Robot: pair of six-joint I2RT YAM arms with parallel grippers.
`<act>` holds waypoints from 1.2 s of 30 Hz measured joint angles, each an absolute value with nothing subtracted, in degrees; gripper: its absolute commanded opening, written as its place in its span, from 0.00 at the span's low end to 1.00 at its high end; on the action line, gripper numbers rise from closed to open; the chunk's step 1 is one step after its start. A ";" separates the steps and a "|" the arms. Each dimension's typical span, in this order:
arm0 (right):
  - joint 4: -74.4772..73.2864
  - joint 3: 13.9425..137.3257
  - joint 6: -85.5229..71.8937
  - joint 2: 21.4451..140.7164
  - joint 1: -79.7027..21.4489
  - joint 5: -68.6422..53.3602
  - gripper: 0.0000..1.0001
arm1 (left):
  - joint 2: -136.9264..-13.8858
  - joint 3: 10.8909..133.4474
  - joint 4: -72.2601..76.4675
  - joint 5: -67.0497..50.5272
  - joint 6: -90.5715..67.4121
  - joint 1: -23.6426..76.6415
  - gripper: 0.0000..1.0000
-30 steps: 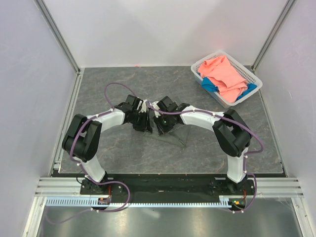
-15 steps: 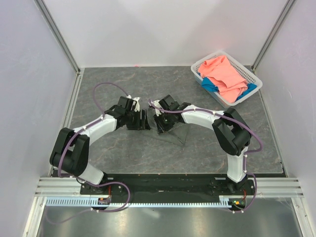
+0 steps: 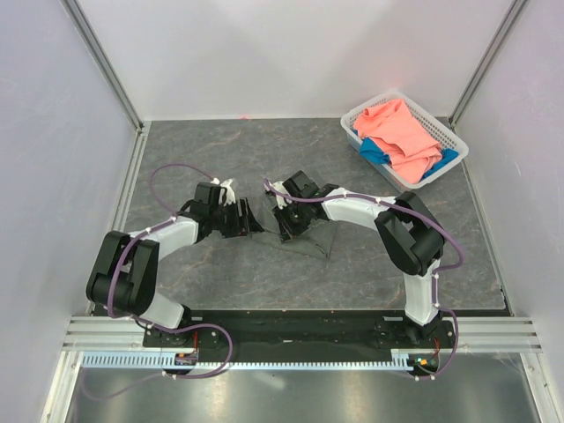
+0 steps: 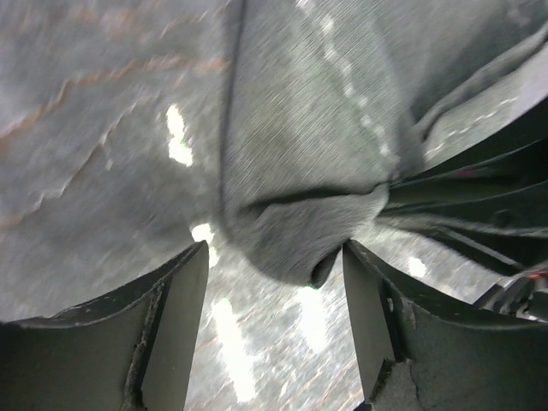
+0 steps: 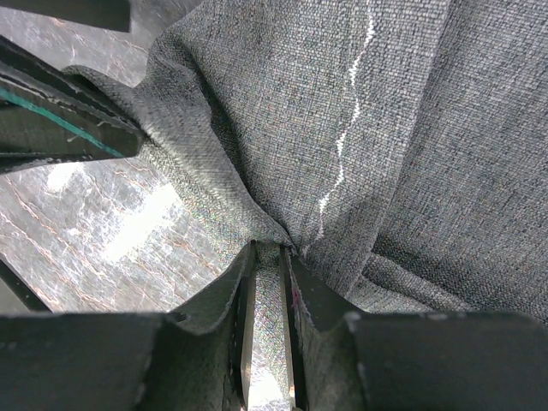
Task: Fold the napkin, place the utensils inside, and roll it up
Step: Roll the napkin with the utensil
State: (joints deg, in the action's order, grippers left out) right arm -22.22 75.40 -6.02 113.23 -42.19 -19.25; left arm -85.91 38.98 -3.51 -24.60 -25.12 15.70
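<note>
1. In the middle of the bench (image 3: 220,150), the napkin (image 3: 315,240) is seen as a bunched, loosely folded heap, not as a tidy roll.
2. A fold at its left end is pinched between the almost closed jaws of the right tool (image 3: 284,222), so the cloth is held there.
3. The left tool (image 3: 250,220) is held wide and empty, just left of the napkin. In the left wrist view a rounded lobe of cloth is seen just ahead of its fingers, but no contact can be made out.
4. The utensils are not seen in any view, and whether they are hidden inside the cloth cannot be told.
5. The folding is judged to be started but not neat. A clean roll is not yet made, so the rolling is probably left.
6. At the far right a basket (image 3: 398,181) is placed, with a salmon-pink cloth (image 3: 401,132) and a blue cloth (image 3: 445,161) in it, well apart from the napkin. Nothing is found in the way, only the two tools are very near to each other.
</note>
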 measured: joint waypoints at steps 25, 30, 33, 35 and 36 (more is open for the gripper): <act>-24.53 77.08 -6.02 113.86 -40.18 -22.13 0.22 | -91.74 38.28 10.72 -30.11 -25.89 15.44 0.77; -25.06 77.58 -5.89 114.13 -39.33 -21.93 0.10 | -90.89 37.43 11.11 -30.11 -25.89 15.44 0.77; -25.36 77.95 -5.78 114.19 -39.09 -21.89 0.08 | -90.67 36.60 11.18 -30.11 -25.89 15.44 0.77; -25.39 78.02 -5.76 114.21 -39.03 -21.80 0.07 | -89.89 35.73 11.25 -30.09 -25.89 15.44 0.77; -25.43 78.06 -5.76 114.21 -39.00 -21.78 0.07 | -89.19 35.14 11.29 -30.09 -25.89 15.44 0.78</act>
